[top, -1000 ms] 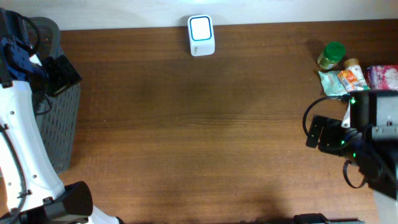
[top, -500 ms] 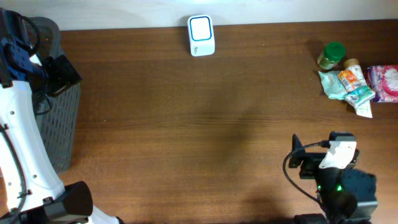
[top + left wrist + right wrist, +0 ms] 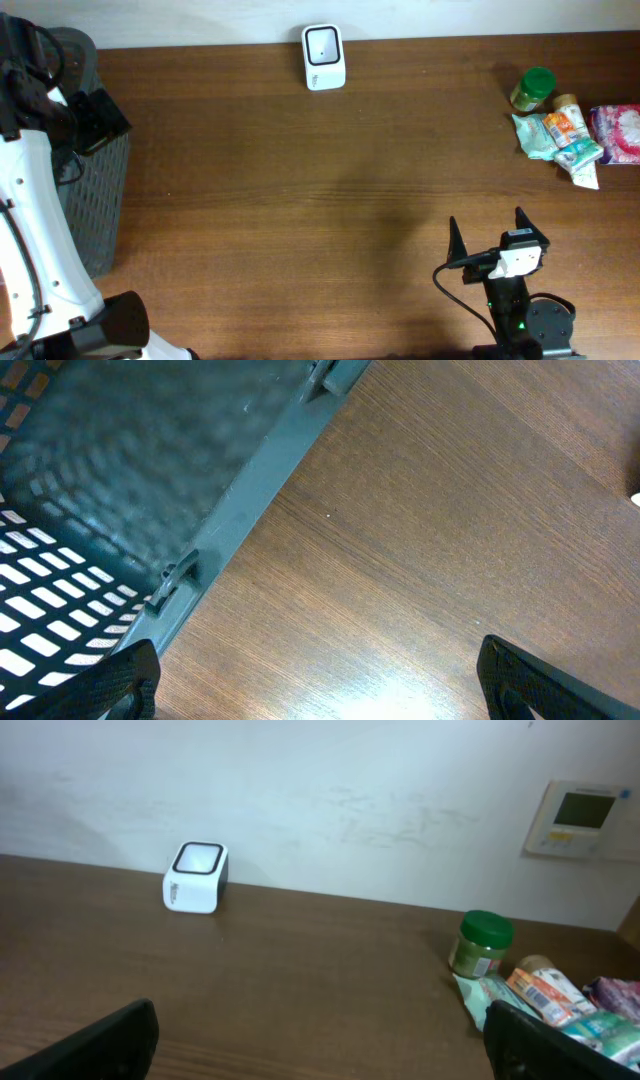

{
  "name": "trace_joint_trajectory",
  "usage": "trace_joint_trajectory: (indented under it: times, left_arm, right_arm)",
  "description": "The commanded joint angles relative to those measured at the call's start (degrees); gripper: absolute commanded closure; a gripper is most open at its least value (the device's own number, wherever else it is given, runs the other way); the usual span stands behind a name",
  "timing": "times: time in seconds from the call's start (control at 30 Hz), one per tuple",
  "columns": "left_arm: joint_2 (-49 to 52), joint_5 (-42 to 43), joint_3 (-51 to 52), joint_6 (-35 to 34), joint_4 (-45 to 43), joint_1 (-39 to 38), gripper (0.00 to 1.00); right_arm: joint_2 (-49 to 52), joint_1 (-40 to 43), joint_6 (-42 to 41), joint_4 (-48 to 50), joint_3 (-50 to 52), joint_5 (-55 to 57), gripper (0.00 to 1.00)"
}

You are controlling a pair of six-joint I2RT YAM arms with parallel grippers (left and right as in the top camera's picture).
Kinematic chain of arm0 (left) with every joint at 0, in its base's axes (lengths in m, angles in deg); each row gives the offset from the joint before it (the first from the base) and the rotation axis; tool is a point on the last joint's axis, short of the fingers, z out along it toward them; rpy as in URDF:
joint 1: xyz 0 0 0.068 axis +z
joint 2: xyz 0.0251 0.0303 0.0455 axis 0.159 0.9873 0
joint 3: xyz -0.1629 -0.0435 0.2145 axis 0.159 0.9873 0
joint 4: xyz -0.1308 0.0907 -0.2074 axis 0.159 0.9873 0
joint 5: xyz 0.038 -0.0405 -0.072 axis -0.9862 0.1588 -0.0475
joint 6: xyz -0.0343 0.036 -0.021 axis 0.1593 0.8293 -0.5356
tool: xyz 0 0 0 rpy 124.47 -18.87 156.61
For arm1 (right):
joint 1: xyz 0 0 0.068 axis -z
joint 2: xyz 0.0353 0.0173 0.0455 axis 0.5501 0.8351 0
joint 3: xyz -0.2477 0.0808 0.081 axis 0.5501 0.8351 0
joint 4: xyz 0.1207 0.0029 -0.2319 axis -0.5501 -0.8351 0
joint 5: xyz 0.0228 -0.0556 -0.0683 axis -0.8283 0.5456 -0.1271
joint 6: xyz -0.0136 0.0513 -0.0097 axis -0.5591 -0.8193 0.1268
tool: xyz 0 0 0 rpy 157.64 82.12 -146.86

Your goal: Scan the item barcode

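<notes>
Up top, in the overhead view, we see the white scanner at the far edge of the table, around the middle. The grocery items sit in a cluster at the far right: a green-lidded jar, some packets just beside it on the near side, and a pink pack at the frame edge. The right gripper is at the near edge, right of centre and well apart from the items, with its jaws spread wide and nothing between them. The left arm hangs over the grey basket at the left side, and we can't make out its fingers from here.

In the left wrist view, the left gripper is wide open and empty, with a black fingertip in each bottom corner. Under it is bare wood, the basket's rim crosses diagonally, and mesh fills the lower left.

In the right wrist view, the jaws are again fully apart and hold nothing. We look across the table to the scanner, left of centre against the white wall. The jar stands to the right, with the packets just beside it at the lower right. A wall panel is at the upper right.
</notes>
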Motion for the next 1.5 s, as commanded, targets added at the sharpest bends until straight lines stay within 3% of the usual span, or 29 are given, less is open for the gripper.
trace_joint_trajectory:
  times: [0.0,0.3,0.47,0.7,1.47]
  left_arm:
    - [-1.18,-0.44,0.07,-0.79,0.07,0.22,0.01]
    - [-1.18,-0.44,0.07,-0.79,0.07,0.22,0.01]
    - [-1.18,-0.44,0.07,-0.76,0.07,0.22,0.01]
    - [-1.18,-0.44,0.07,-0.79,0.07,0.22,0.01]
    - [-1.18,-0.44,0.07,-0.76,0.07,0.22,0.01]
  right_arm:
    - [-0.66,-1.46,1.4,2.47,1.97,-0.79,0.01]
    - [-0.66,-2.73,1.88,12.55,9.97,-0.48,0.02]
    - [-0.66,-2.27,-6.73,6.93,9.97,8.02,0.01]
    - [-0.66,1.64,-7.13,6.75,9.97,8.07,0.02]
    - [-0.66,1.57,-6.95,6.78,9.97,6.78,0.02]
